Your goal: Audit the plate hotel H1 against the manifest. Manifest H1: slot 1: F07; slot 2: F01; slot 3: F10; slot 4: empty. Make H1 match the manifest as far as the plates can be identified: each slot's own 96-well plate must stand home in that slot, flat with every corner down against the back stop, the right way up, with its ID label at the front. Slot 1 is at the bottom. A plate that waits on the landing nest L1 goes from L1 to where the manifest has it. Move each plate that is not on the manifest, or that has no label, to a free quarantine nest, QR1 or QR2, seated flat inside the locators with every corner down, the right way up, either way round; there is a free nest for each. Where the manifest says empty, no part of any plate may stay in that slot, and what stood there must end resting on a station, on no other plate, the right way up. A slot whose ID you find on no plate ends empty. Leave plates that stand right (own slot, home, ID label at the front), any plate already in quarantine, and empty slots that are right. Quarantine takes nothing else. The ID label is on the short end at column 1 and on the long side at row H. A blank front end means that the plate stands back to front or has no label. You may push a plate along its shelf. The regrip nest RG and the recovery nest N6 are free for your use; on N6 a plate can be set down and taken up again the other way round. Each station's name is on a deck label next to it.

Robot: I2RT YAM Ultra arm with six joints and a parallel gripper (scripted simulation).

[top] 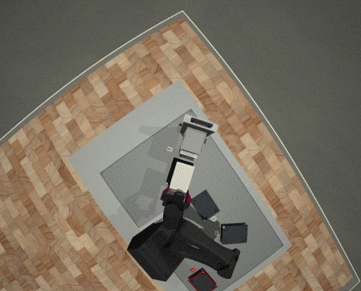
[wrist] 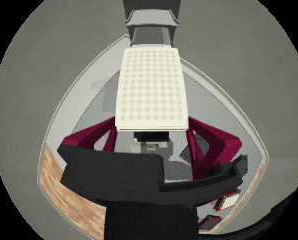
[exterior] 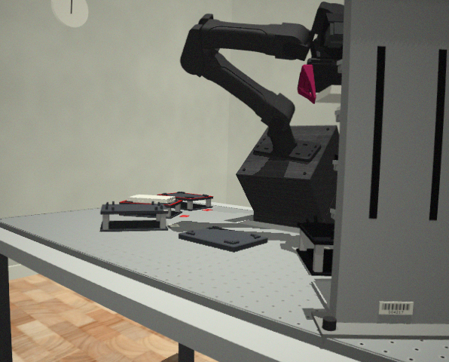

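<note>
One arm rises from a black base [exterior: 255, 187] and reaches high over the surface [exterior: 255, 280]. Its end effector [top: 177, 192] stands just short of the hotel [top: 191, 140]. The two magenta fingers are spread wide and clamp one white plate [top: 181, 176] by its long sides, close to its near end. The plate hangs level in the air, wells up, with its long axis pointing into the hotel's open front. In the top view its far end stops just short of the hotel and does not touch it. A black nest edge shows below the plate on its left and far sides.

In the exterior view the hotel [exterior: 404, 155] is a tall grey tower with two dark vertical slots in its side panel and one barcode sticker [exterior: 395, 307] low down. It hides most of the held plate; only one finger [exterior: 306, 84] and a pale strip beside it show, level with the upper part of the tower. No ID label can be read in any view.

Two plates show in all. The second plate [exterior: 151, 198] lies flat on a red-rimmed nest [exterior: 125, 202] well away from the hotel. The exterior view shows five nests:
- Two red-rimmed ones, the other [exterior: 185, 194] bare.
- One raised dark nest [exterior: 133, 210].
- One low dark slab [exterior: 222, 237].
- One raised nest [exterior: 318, 234], half hidden by the tower.

The top view shows four small deck labels, too small to read.
</note>
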